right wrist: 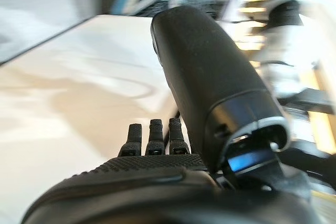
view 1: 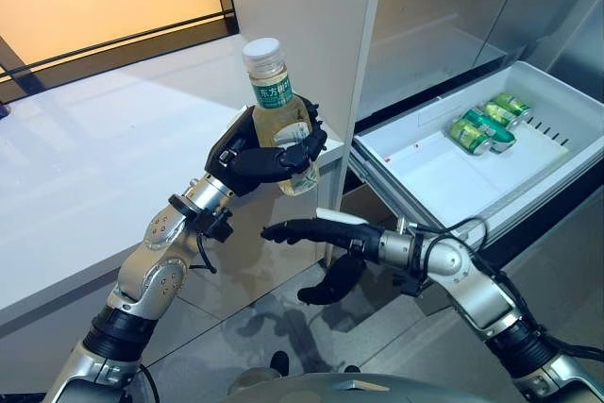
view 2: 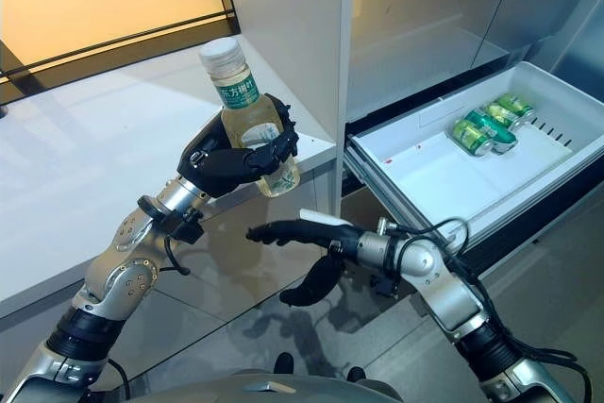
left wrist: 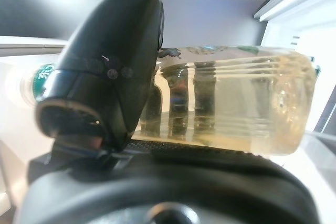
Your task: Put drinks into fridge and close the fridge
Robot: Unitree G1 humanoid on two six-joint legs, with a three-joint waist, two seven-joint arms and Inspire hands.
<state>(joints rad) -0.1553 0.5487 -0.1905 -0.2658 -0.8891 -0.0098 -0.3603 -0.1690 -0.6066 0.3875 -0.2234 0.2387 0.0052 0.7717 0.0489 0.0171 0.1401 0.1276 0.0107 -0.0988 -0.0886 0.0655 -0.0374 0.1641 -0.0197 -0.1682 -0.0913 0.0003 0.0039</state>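
A clear bottle (view 1: 278,110) of pale yellow drink with a white cap and green label stands upright in my left hand (view 1: 253,159), whose fingers curl round its lower half; the left wrist view shows the bottle (left wrist: 231,98) lying across the palm behind the thumb. It hangs above the corner of the white counter (view 1: 94,167), beside the fridge's white side wall (view 1: 311,35). My right hand (view 1: 316,231) is just below the bottle, fingers straight and empty. The fridge drawer (view 1: 425,176) is pulled out to the right, with green cans (view 1: 486,125) lying at its far end.
The fridge's upper compartment (view 1: 444,16) is closed above the drawer. A dark window frame (view 1: 113,40) runs along the counter's far edge. Grey tiled floor (view 1: 377,327) lies below both arms.
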